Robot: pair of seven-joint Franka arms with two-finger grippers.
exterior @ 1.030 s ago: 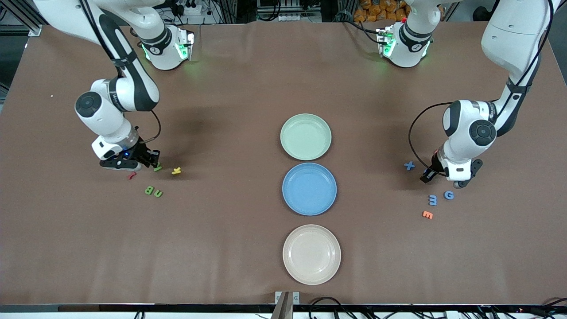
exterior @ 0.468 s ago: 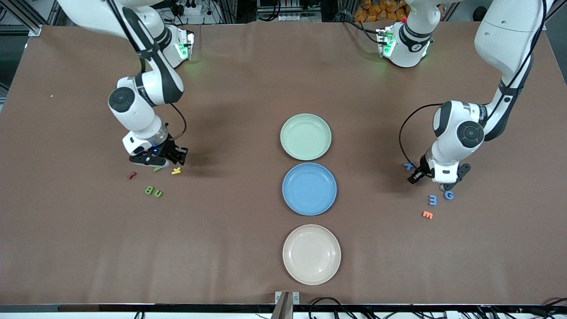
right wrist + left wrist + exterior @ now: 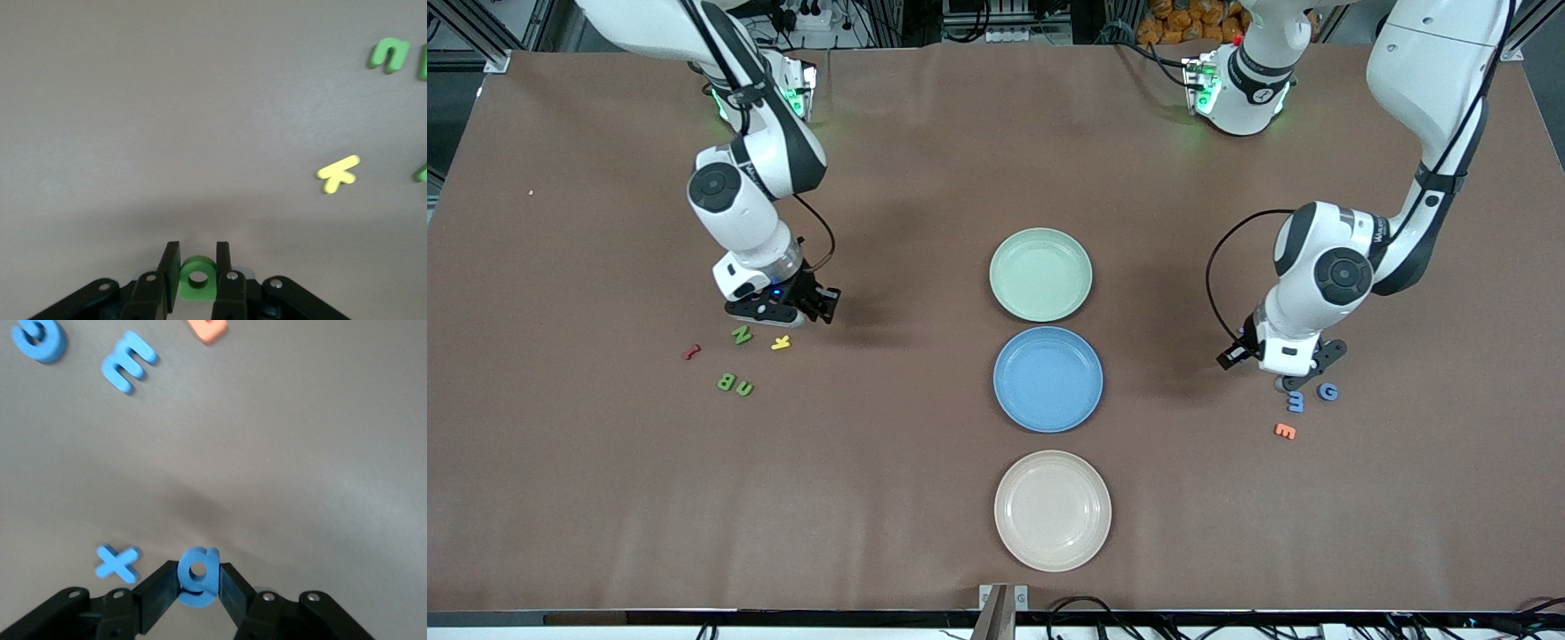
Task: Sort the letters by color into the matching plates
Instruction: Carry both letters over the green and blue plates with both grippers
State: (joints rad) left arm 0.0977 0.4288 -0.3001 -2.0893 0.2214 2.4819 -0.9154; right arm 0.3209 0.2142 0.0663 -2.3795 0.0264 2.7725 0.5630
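Right gripper [image 3: 197,267], low in its wrist view, pinches a green letter [image 3: 197,279]; left gripper [image 3: 199,583], likewise low, clamps the blue g [image 3: 197,576] above the table.

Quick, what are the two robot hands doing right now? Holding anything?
Left gripper: closed on a blue letter g.
Right gripper: closed on a green letter with a hole in it.
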